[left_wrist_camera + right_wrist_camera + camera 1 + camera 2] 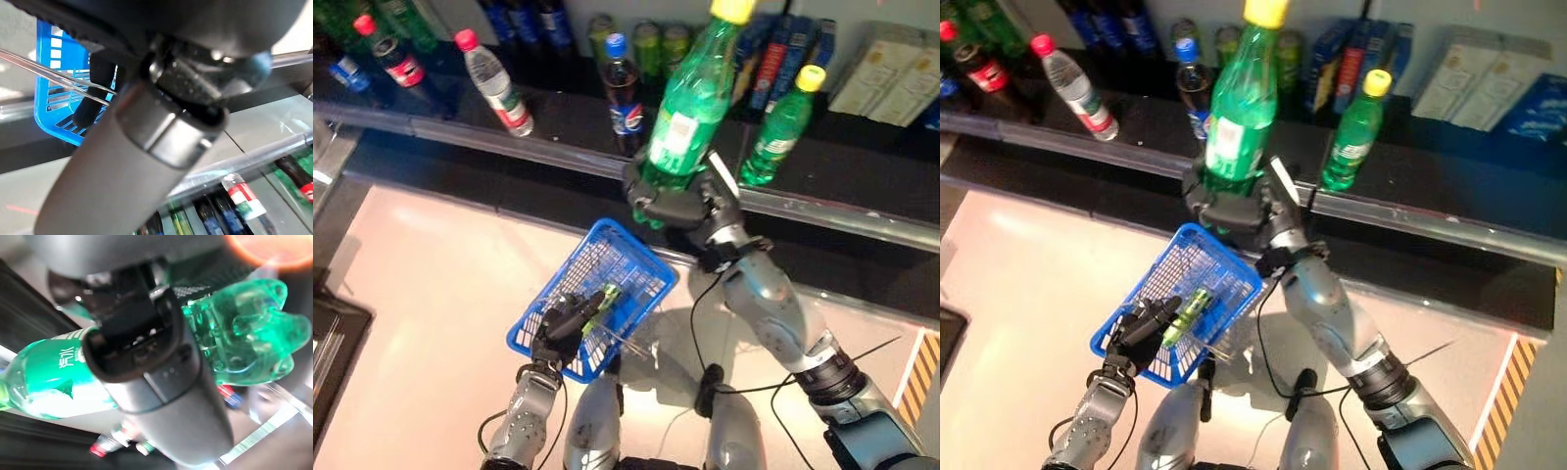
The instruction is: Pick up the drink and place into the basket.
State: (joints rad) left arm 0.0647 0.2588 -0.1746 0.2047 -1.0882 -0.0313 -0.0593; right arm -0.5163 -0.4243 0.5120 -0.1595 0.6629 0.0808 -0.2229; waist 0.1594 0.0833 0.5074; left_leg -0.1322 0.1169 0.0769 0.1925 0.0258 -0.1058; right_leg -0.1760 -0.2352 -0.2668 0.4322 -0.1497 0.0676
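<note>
My right hand (pixel 677 208) is shut round the lower part of a large green drink bottle (pixel 690 108) with a yellow cap. It holds the bottle upright in the air, over the shelf's front edge and just beyond the basket's far corner. The right wrist view shows the thumb (pixel 146 362) across the bottle (pixel 244 342). A blue wire basket (pixel 578 264) hangs lower, over the pale floor. My left hand (pixel 563 328) grips its thin metal handles. A small green item (pixel 603 299) lies inside the basket, and the basket (pixel 49 98) also shows in the left wrist view.
On the dark shelf (pixel 822 215) stand a clear water bottle (pixel 494 83), a cola bottle (pixel 622 93), a small green bottle (pixel 783 122), cans (pixel 651 44) and pale boxes (pixel 891 73). A striped floor marking (pixel 920 377) lies at the right.
</note>
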